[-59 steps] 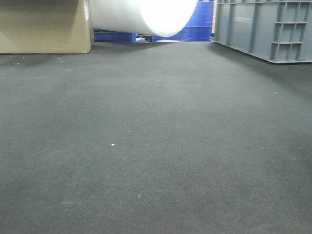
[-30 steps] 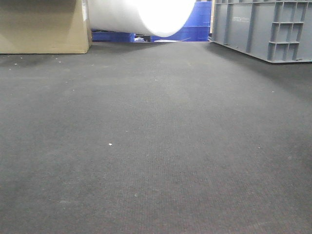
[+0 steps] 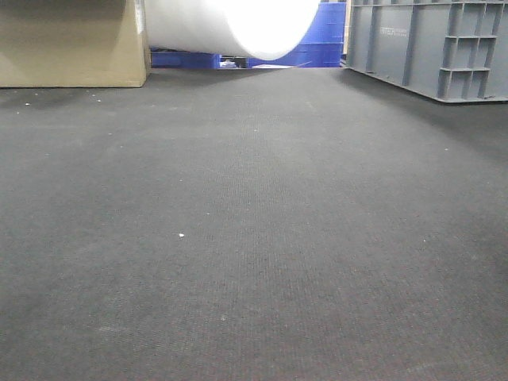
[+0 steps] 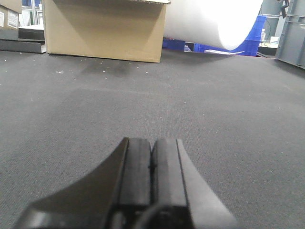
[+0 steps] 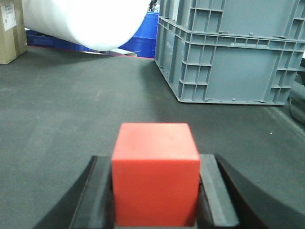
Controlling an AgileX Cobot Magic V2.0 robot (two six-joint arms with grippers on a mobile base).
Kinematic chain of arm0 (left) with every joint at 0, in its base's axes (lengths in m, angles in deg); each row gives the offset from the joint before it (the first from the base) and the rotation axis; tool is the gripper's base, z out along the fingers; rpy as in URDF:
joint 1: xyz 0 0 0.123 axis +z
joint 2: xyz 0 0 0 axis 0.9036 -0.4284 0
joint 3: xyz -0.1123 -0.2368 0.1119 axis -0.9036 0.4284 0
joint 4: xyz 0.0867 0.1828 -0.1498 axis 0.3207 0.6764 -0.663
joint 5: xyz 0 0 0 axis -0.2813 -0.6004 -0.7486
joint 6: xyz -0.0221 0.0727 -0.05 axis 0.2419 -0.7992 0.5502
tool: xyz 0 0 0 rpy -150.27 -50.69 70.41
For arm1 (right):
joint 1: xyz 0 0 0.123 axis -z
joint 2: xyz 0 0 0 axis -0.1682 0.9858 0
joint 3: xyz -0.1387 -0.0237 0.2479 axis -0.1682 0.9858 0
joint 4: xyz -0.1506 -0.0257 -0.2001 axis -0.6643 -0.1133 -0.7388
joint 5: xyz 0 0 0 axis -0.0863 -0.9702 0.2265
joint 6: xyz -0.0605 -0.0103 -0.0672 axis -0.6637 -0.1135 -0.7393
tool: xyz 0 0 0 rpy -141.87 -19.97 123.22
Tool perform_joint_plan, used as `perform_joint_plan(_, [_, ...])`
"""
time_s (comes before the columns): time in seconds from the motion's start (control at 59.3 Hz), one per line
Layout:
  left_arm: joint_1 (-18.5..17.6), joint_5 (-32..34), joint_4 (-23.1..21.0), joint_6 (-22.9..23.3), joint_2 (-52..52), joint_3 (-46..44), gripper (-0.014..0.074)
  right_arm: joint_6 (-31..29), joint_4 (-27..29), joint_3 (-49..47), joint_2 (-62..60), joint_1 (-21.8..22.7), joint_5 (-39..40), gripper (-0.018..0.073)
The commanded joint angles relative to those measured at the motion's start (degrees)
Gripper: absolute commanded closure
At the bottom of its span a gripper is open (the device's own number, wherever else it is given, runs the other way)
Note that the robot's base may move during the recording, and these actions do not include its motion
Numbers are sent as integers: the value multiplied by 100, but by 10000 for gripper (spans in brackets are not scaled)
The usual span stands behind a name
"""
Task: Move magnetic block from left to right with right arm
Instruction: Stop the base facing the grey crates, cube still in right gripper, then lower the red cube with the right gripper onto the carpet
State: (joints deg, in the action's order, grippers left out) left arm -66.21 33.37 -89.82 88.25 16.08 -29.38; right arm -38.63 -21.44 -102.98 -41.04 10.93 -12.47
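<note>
Small bright-red matte cube, the magnetic block (image 5: 155, 174): clamped btwn thick black fingers of right gripper (image 5: 156, 191), pads on both side faces. Contact w/ dark grey carpet (image 5: 62, 109): cannot tell. Left gripper (image 4: 151, 157): fingers pressed together, nothing held. Ribbed grey plastic crate (image 5: 233, 52) ahead-right.

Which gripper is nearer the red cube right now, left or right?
Right. The right gripper has the red cube clamped between its fingers, touching both sides. The left gripper is shut on nothing above the dark mat, with no cube in its wrist view.
</note>
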Motion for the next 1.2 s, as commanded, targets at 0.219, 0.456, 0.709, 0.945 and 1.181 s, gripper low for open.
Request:
perform_joint_plan(0.219, [-30,507,0,25,52,54,712,-58,985,-1330,1008,20,-988,253])
perform_joint_plan(0.456, [-30,507,0,25,52,54,713,-59,778,-2538,2972,-64,-2745,253])
perform_joint_plan(0.709, [-30,507,0,25,52,54,712,-27,274,-3337,4588,-1279,-2815,253])
perform_joint_plan(0.945, [-30,507,0,25,52,54,712,411,234,-3903,5731,-2448,-2941,253])
perform_joint_plan(1.181, [-30,507,0,25,52,54,713,3452,-388,-4683,6611,-3227,-3647,253])
